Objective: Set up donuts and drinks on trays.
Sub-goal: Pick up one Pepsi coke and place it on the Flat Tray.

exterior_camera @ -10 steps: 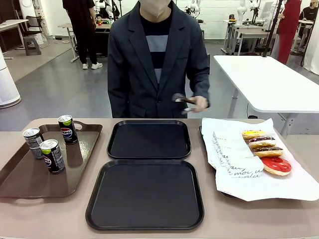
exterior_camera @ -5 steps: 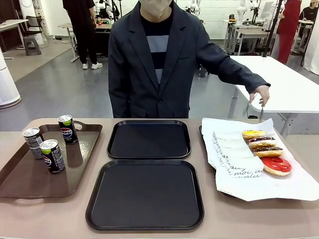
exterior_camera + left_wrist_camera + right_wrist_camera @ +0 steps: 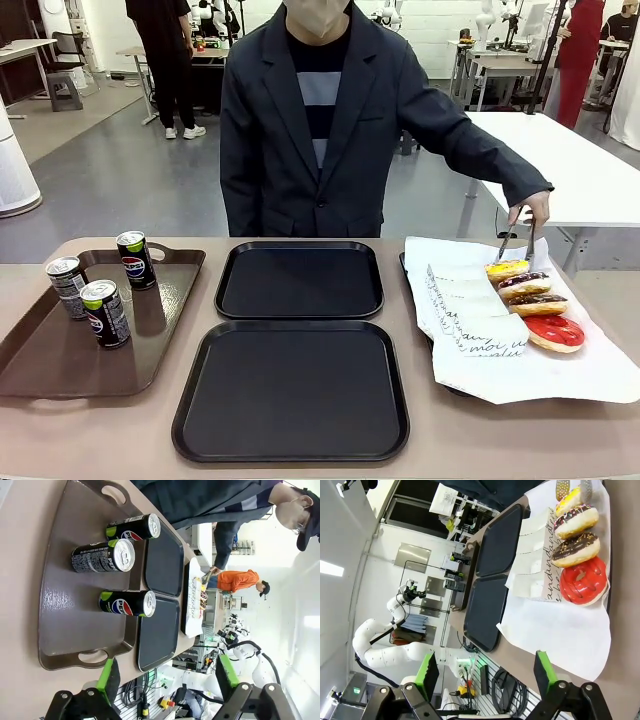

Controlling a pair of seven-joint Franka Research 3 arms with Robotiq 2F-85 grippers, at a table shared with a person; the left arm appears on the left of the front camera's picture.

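Two black trays lie mid-table, the far tray and the near tray, both bare. Three drinks stand on a brown tray at the left. Several donuts sit in a row on white paper at the right, from the yellow donut to the red donut. A person's hand holds metal tongs around the yellow donut. My left gripper hangs open away from the drinks. My right gripper is open away from the donuts.
White paper sleeves with black script lie beside the donuts on the white paper sheet. The person stands at the far edge behind the trays. A white table stands beyond at the right.
The person's hand with the tongs swung from in front of the torso out to the right and came down onto the yellow donut. Trays, drinks and donuts have not moved.
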